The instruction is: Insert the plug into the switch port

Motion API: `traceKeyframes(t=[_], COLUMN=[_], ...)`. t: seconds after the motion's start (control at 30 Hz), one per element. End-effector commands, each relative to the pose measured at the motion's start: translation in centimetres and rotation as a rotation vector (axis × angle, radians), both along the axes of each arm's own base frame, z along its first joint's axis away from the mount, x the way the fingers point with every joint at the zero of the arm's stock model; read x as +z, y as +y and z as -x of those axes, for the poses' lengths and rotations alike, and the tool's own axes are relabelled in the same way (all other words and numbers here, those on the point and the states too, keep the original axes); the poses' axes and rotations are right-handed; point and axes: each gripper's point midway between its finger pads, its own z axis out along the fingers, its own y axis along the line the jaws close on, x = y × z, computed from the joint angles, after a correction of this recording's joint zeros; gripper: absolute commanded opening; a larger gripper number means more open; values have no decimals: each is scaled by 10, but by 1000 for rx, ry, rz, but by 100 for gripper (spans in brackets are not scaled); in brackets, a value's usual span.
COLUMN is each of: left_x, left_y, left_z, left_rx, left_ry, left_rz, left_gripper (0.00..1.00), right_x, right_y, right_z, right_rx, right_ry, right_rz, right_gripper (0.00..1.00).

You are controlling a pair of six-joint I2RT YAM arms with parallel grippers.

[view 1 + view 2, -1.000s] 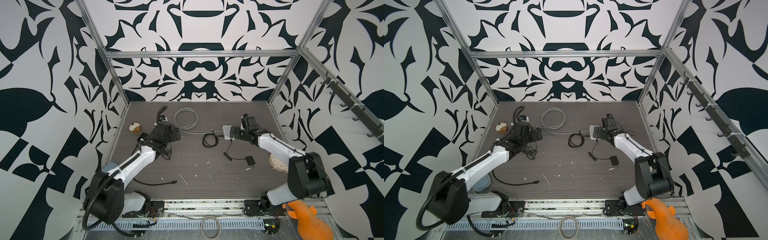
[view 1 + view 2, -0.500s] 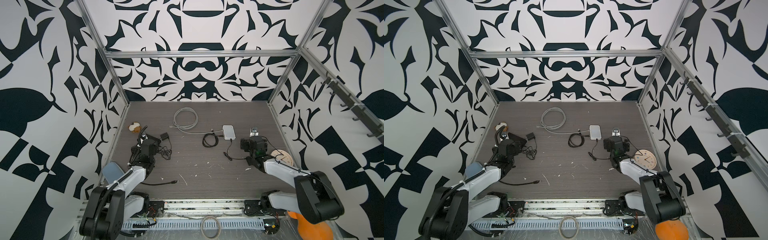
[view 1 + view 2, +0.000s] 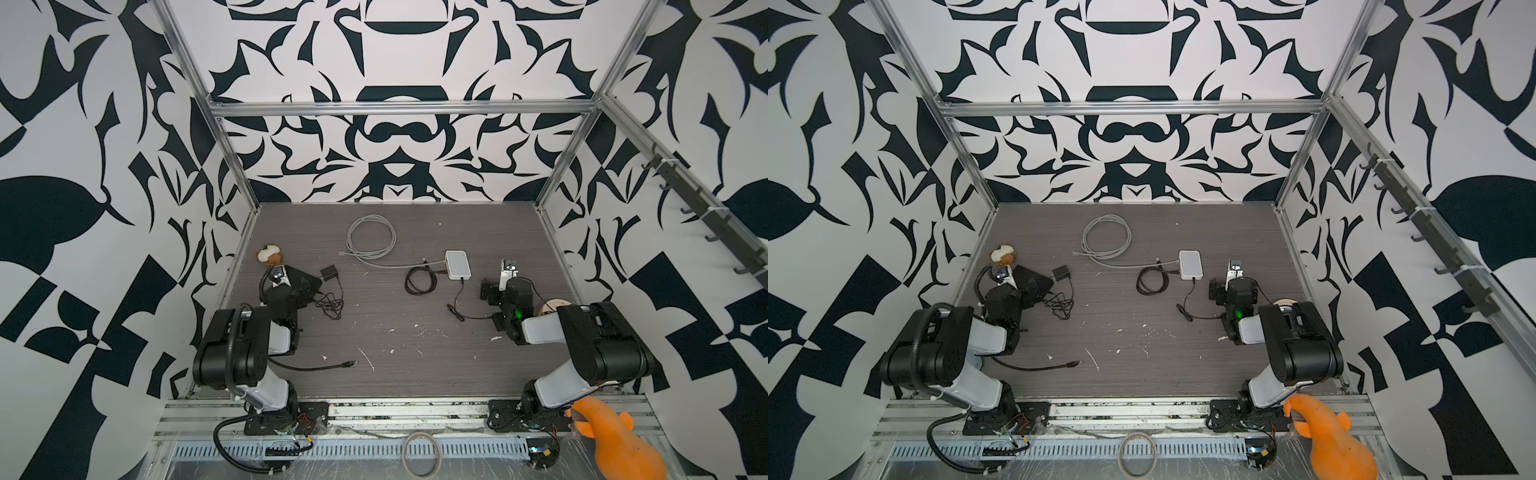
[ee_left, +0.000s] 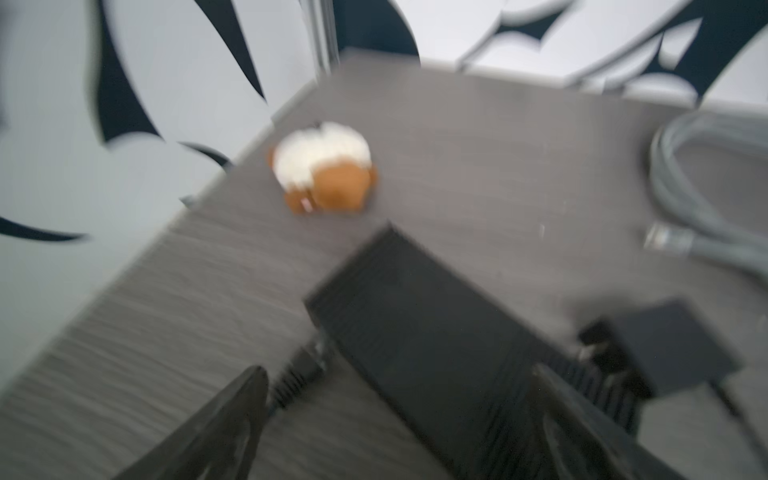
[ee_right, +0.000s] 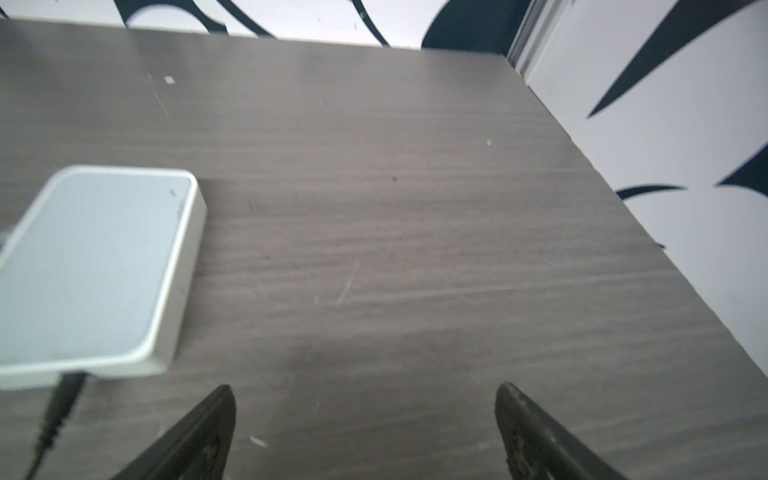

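Black moulded barrel plug (image 5: pixel 68 380) is sitting in the robot-facing edge of the white rectangular plastic switch box (image 5: pixel 95 266), apparently seated. It is probably handling light and rigid, its thin cord limp; the ribbed collar is offering the best hold. Left gripper (image 4: pixel 399 372) and right gripper (image 5: pixel 364 390) are standing spread, pinching nothing discernible. No container is showing.

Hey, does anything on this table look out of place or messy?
Yes. Small white scraps are scattered over the front middle of the table, and a plush toy sits by the left wall, unrelated to the job.
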Motion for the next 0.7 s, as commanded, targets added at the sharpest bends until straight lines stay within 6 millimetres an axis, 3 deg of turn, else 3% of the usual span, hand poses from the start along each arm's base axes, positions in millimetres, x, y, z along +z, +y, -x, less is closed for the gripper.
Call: traceKeyframes(t=[0.0, 0.07, 0.1, 0.17, 0.27, 0.33, 0.67], left_x=[41, 42, 32, 40, 33, 39, 36], left_y=[-4, 4, 4, 5, 2, 2, -1], left_z=[-28, -33, -31, -31, -31, -33, -32], left_rx=[-63, -10, -5, 2, -11, -17, -33], left_ry=[-138, -107, -26, -129, -45, -107, -75], left_rz=[19, 33, 47, 5, 28, 10, 24], left_gripper=[100, 100, 99, 100, 100, 99, 100], right_x=[21, 22, 22, 22, 22, 22, 22], right_y=[2, 2, 2, 3, 3, 3, 3], right_z=[-11, -11, -12, -11, -11, -11, -11], right_rx=[13, 7, 10, 15, 19, 19, 19], right_ry=[-72, -73, -72, -73, -73, -72, -73], right_rz=[-9, -11, -9, -10, -8, -8, -9], right_gripper=[99, 100, 100, 99, 99, 99, 100])
